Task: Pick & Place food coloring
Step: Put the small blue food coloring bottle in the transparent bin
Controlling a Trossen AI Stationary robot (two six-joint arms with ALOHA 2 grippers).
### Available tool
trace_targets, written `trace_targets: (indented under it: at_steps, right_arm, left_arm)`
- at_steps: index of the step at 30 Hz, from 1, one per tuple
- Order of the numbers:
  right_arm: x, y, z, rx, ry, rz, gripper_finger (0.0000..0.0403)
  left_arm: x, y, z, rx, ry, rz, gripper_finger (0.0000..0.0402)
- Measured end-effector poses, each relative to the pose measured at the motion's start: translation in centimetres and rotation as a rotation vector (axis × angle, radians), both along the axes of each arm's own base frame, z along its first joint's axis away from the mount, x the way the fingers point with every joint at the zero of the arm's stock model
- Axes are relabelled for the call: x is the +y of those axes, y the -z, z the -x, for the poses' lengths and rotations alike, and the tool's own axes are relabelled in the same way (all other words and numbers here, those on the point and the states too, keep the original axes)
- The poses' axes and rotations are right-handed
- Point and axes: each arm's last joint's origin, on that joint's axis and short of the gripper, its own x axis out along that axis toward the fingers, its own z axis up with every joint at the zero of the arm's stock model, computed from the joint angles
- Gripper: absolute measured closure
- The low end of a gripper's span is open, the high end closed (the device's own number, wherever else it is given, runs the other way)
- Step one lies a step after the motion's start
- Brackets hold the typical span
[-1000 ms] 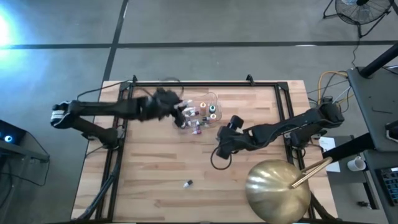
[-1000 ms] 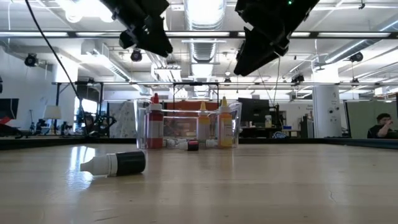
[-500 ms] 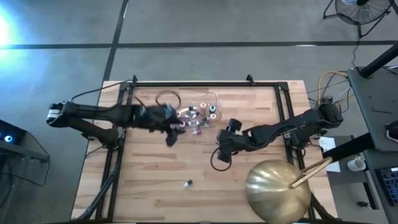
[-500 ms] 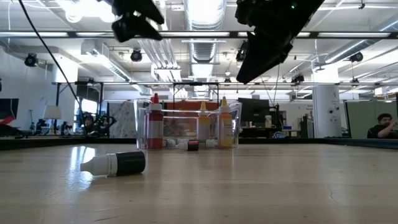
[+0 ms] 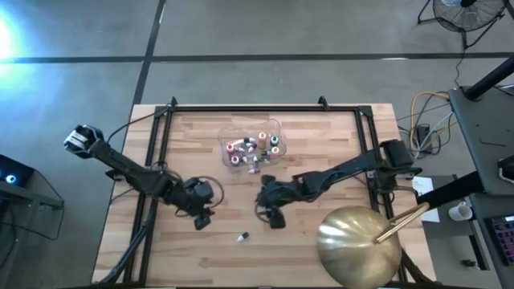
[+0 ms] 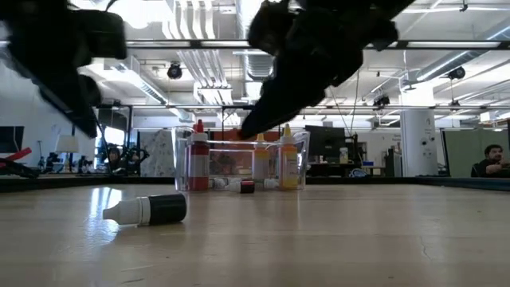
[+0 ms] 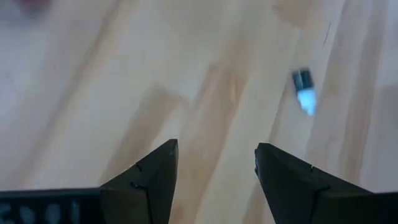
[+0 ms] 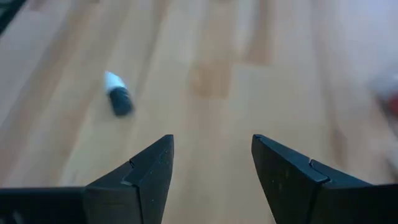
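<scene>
A single food coloring bottle (image 5: 242,237), dark with a white cap, lies on its side on the wooden table near the front edge; it also shows in the low view (image 6: 147,209). Several more bottles stand and lie in the clear tub (image 5: 253,144) at the far middle. My left gripper (image 5: 201,221) hovers open to the left of the lone bottle (image 7: 303,93). My right gripper (image 5: 275,218) hovers open to the right of that bottle (image 8: 118,96). Neither has anything between its fingers.
A big gold dome (image 5: 359,245) with a stick against it sits at the near right corner. A dark metal frame (image 5: 241,108) runs along the table's far and side edges. Bare wood lies between the tub and the lone bottle. A person (image 6: 490,159) sits far off in the room.
My left gripper has swung away from the tub toward the table's near edge and down, ending left of the lone bottle. My right gripper has tipped down and gone toward the near left, closer to that bottle. The bottle and the tub have stayed put.
</scene>
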Motion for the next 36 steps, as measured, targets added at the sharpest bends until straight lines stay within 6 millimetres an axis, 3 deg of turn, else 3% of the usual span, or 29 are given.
trace_targets:
  at_steps: [6, 11, 19, 29, 36]
  right_arm:
    - [1.9, 1.2, -4.4, 0.056, -0.189, -0.006, 0.0193]
    - [4.0, 1.4, -6.5, 0.192, -0.286, 0.062, 0.0193]
    - [7.4, 2.4, -9.8, 0.183, -0.317, 0.056, 0.0193]
    - [9.3, 4.8, -11.0, 0.348, -0.236, 0.084, 0.0197]
    - [9.2, 4.7, -11.6, 0.316, -0.100, 0.130, 0.0275]
  left_arm:
    - [-1.5, 2.5, 2.4, 0.062, -0.012, 0.006, 0.0213]
    - [-1.6, 4.2, 3.7, 0.111, -0.018, 0.004, 0.0213]
    - [-1.5, 6.0, 4.9, 0.143, 0.027, -0.029, 0.0213]
    - [-2.6, 6.3, 6.0, 0.142, 0.155, -0.063, 0.0213]
    - [-3.1, 6.3, 6.5, 0.145, 0.193, -0.066, 0.0213]
